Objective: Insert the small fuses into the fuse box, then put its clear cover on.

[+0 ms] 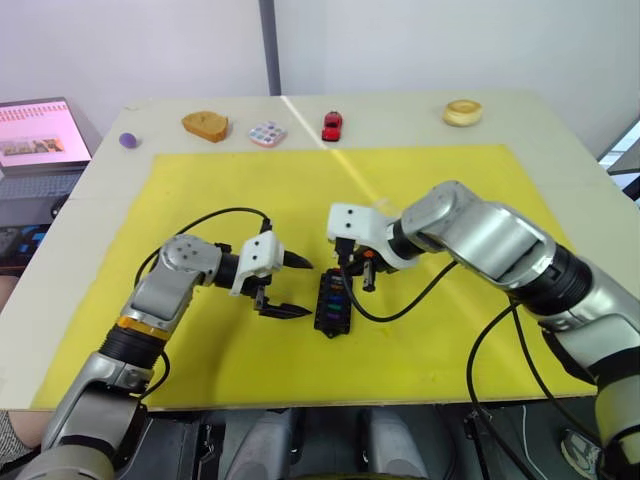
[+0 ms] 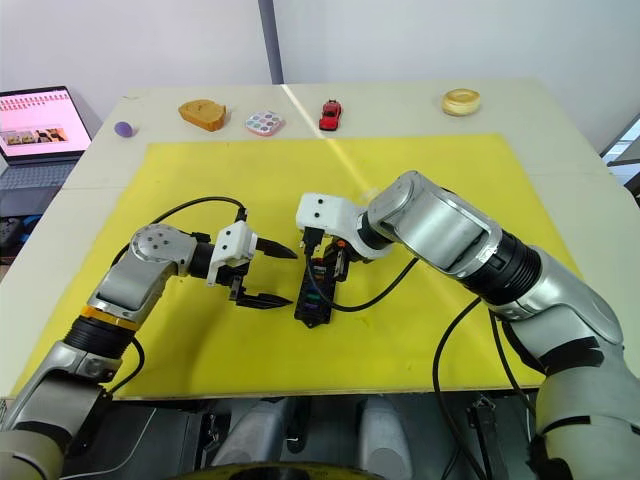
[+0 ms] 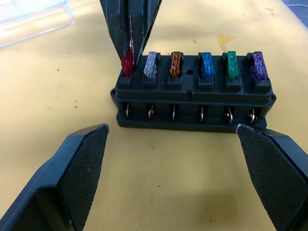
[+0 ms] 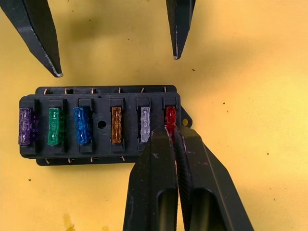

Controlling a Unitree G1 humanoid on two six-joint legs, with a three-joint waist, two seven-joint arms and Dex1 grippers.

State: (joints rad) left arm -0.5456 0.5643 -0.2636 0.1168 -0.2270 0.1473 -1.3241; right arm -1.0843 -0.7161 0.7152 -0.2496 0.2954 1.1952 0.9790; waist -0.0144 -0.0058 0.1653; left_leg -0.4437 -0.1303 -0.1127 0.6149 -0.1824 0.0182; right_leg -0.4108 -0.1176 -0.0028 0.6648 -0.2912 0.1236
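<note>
The pale table (image 1: 90,190) carries a large yellow mat (image 1: 430,190), and along the bare far edge beyond the mat sit a purple ball (image 1: 129,140), a brown bread-like piece (image 1: 205,125), a pastel multicoloured tile (image 1: 267,133), a red toy car (image 1: 332,125) and a round tan ring-shaped item (image 1: 462,112); a laptop (image 2: 35,120) stands off the table's left side. Near the middle of the mat lies the fuse box (image 1: 331,303), flat on the yellow surface, between the two arms. The left tool (image 1: 290,287) hovers just beside the box on its left, its two black fingers spread wide apart with nothing between them. The right tool (image 4: 172,137) is over the far end of the box, its fingers pinched nearly together on the red fuse (image 4: 170,118), which sits in the end slot. All six small fuses (image 3: 192,66) stand in one row of the box: red, then grey (image 3: 151,65), amber (image 3: 176,64), blue (image 3: 207,65), green (image 3: 232,65) and purple (image 3: 258,65) at the opposite end. The clear cover (image 3: 33,19) lies on the mat apart from the box, seen at the edge of the left wrist view.
</note>
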